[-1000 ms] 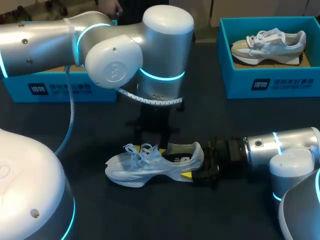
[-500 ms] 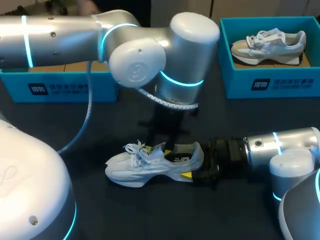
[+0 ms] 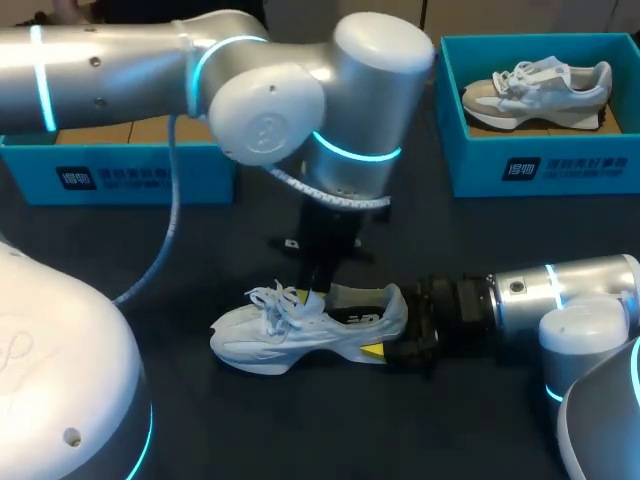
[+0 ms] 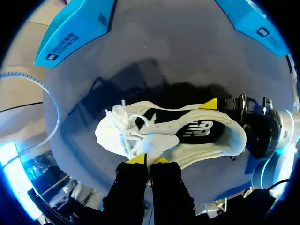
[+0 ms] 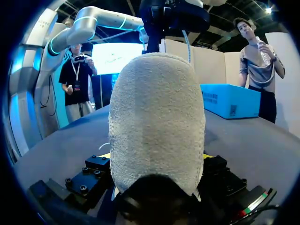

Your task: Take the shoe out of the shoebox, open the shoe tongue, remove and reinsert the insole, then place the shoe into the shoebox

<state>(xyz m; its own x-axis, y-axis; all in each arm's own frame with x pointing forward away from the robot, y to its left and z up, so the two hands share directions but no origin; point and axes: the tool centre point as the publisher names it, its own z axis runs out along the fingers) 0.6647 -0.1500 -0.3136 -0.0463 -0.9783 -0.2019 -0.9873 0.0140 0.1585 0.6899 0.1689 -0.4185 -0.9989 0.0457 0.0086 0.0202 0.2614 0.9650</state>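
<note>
A white shoe (image 3: 300, 338) stands on its sole on the dark table, toe toward my left. My left gripper (image 3: 316, 292) comes down from above onto its laces; in the left wrist view the left gripper (image 4: 148, 159) has its yellow tips pressed together on the white tongue (image 4: 154, 144). My right gripper (image 3: 385, 322) holds the heel from the right, one yellow fingertip (image 3: 372, 350) against its near side. The heel (image 5: 157, 122) fills the right wrist view between the fingers. The insole is visible.
A blue shoebox (image 3: 140, 175) stands at the back left, partly behind my left arm. Another blue shoebox (image 3: 520, 165) at the back right holds a second, grey-and-white shoe (image 3: 535, 90). Bare table lies in front of the white shoe.
My left gripper stayed nearly in place over the laces, and its fingers closed on the tongue. The right arm and the shoe stayed put.
</note>
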